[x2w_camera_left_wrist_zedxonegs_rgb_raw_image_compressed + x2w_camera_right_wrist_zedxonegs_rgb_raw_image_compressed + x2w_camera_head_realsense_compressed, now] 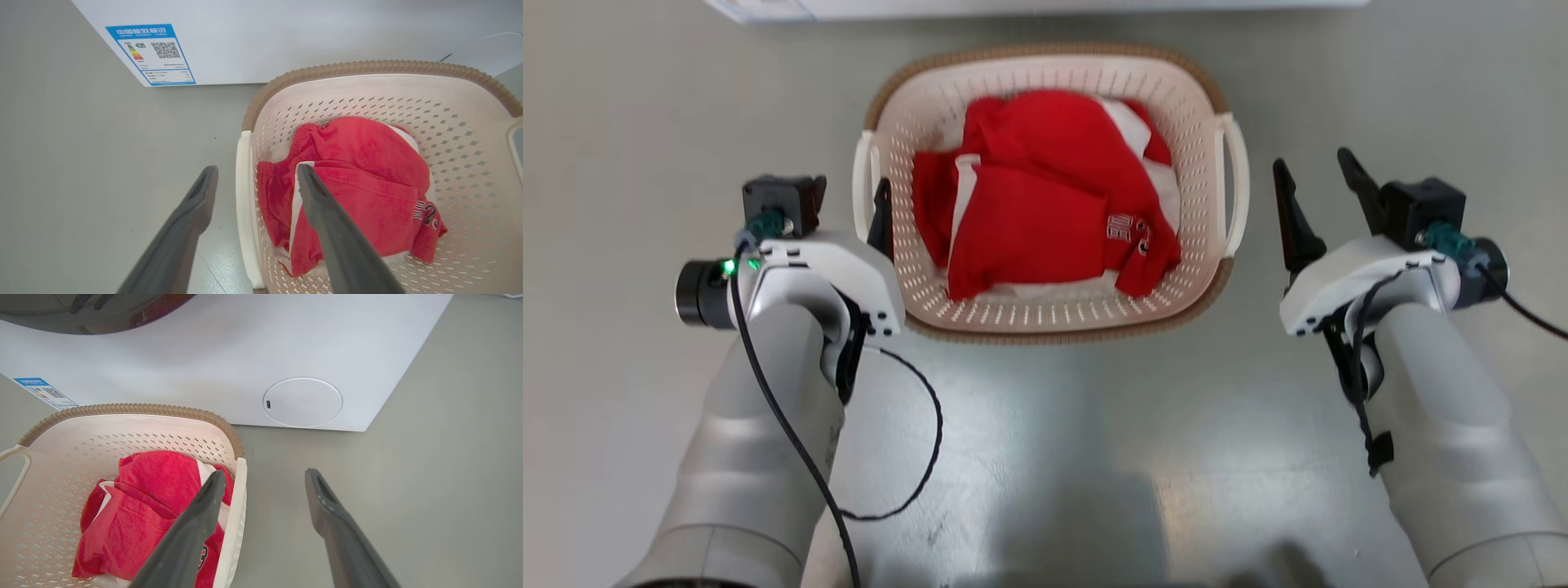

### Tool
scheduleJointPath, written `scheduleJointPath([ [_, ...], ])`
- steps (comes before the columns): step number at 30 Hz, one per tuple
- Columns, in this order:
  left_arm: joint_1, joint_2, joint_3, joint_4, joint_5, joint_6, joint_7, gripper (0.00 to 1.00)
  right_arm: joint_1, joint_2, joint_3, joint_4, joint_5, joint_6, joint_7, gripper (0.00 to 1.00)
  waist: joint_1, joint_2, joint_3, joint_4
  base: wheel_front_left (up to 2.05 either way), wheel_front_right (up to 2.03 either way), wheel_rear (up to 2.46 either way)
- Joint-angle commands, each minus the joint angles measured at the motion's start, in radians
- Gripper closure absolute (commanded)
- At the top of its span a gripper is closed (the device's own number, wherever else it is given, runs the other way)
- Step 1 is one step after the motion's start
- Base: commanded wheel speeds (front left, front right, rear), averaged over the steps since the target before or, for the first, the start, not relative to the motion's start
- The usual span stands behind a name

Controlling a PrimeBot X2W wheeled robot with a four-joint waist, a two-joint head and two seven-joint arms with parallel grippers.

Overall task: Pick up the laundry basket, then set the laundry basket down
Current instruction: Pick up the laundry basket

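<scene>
Nearest in the head view, two pale forearms reach forward over the grey floor (645,122), a black cable looping beside the left one. The right gripper (1311,159) has its fingers spread and empty, and from above both look clear of the laundry basket (1045,314), with a strip of floor between them and its right handle (1232,184). The right wrist view reads differently: that handle lies between the two finger lines, one finger over the basket's inside and the other over bare floor. They hang well above the floor. From the head camera only one dark finger of the left arm shows, just inside the basket's left wall. The left wrist view shows the left gripper (256,168) spread wide astride the left handle (245,204), one finger outside, one above the red garment (359,179); contact cannot be told. The basket stands on the floor between the two arms, holding the crumpled red and white clothing. Beyond it is a white appliance (204,355). The left wrist view shows its blue energy label (150,54), and the right wrist view its round cover (302,402).
</scene>
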Motion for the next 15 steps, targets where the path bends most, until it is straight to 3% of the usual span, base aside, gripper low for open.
scheduleJointPath([
  [1,-0.009,0.03,0.022,0.0,-0.006,0.008,-0.006,0.0,-0.001,0.009,0.021,-0.007,0.005,0.006,-0.012,0.0,0.0,0.0,0.048,0.0,0.0,0.0,0.0],
  [15,-0.086,0.038,0.018,0.019,-0.01,0.023,-0.006,0.0,-0.053,0.009,0.04,-0.01,0.029,0.006,-0.012,0.0,0.0,0.0,0.147,0.015,0.0,0.0,0.0],
])
